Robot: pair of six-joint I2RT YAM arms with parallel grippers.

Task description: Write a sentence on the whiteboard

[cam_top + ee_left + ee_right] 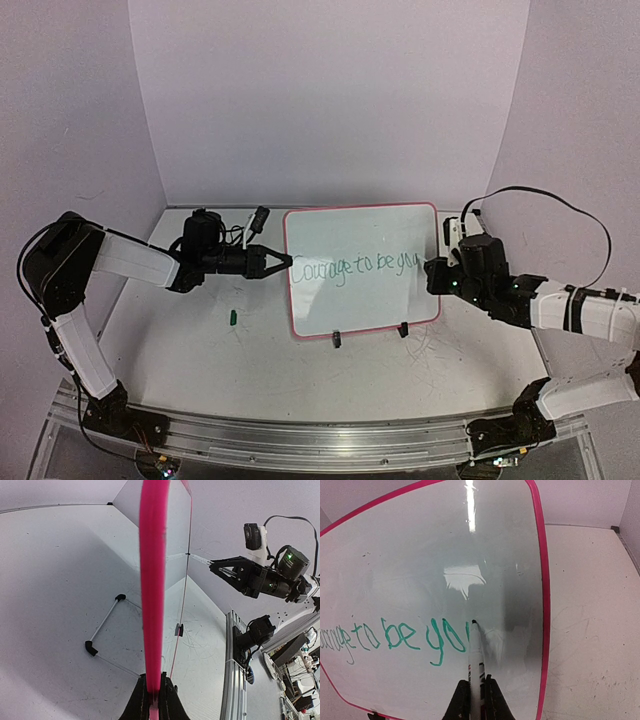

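Two hands are busy here, both closed on something. The whiteboard (360,232) stands close to upright in the middle of the worktop (200,350), propped on its silvery-white wire stand (102,630), with two black clips (337,340) along the bottom edge. The left hand (283,262) is pinched tight on the board's left frame edge. The right hand (432,272) is clamped on a white marker (476,655), whose tip touches the board face close to the right frame. The sentence (355,267) runs in green across the middle of the board.

Only other thing around is a small green thing (232,317) lying on the worktop near the left hand, apart from the board. Can't tell what it is.

The overhead view gets the whole line, small but readable. The right wrist view is much closer: "ourage to be yo", with the marker tip sitting right after the "o" and the start cut off at the picture's left edge. The left wrist view sees the board edge-on as one pink stripe, so no writing. It does show the back side, with the stand's legs on the worktop, and the right hand reaching in from the far side.
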